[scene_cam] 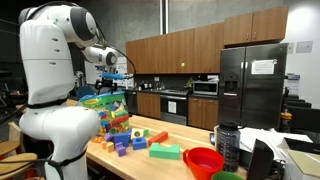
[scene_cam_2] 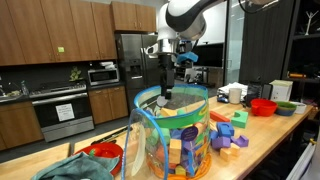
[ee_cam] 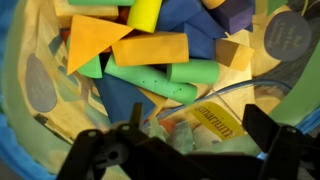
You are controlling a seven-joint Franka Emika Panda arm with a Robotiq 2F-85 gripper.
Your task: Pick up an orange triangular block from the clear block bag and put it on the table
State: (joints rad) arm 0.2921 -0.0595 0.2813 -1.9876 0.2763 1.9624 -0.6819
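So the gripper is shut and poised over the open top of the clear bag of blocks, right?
Not quite: the gripper is open, jaws wide apart with nothing between them, as the wrist view shows. It is poised over the open top of the clear bag of blocks.

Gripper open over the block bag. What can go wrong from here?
1. The orange triangular block lies against a same-coloured rectangular block; the open gripper might take the wrong one.
2. A green cylinder lies at the triangle's lower corner and may lift too.
3. The wall of the clear block bag could snag the jaws.
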